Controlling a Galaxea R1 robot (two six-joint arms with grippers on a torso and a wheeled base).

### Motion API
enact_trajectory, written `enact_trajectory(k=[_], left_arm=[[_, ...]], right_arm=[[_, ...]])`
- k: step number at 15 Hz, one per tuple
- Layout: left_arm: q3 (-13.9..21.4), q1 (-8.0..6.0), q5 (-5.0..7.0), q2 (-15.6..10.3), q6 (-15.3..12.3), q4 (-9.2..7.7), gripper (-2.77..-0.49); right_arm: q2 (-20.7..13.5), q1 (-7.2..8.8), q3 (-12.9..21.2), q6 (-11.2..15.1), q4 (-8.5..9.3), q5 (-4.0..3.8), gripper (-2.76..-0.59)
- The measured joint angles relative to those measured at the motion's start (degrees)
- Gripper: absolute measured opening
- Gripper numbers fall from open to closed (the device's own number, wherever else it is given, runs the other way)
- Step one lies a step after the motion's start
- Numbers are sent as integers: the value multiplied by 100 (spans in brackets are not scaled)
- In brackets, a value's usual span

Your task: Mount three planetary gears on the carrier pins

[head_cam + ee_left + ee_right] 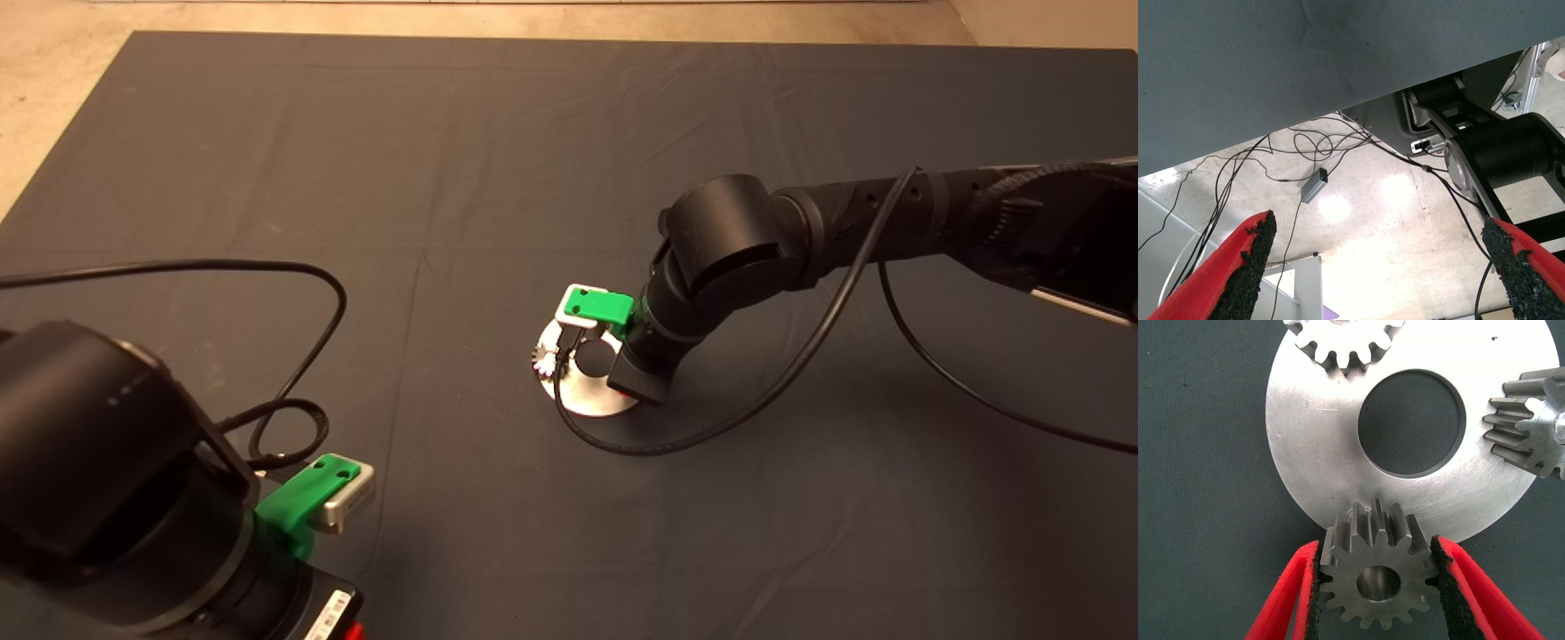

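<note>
two black, rounded arms trailing loose black cables; each green gripper (594,307) block carries a silver bracket, red fingers (1288,600) faced with gritty black pads (barcode sticker on one).

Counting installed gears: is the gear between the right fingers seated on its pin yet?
Not yet. The third gear sits at the disc's edge, right gripper shut on it.

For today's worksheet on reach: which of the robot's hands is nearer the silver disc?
Right. The right hand is at the disc's edge, gripping a gear over it. The left hand waits near the mat's lower left, well away from the disc.
</note>
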Motion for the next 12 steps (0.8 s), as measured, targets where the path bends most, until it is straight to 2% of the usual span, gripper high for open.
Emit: enact_trajectory(k=[6, 12], left_arm=[[10, 2, 2, 0, 1, -1, -107], [10, 1, 2, 0, 1, -1, -107]], right_arm=[[0, 7, 0, 21, -1, 2, -234], [-2, 83, -2, 87, -26, -5, -234]])
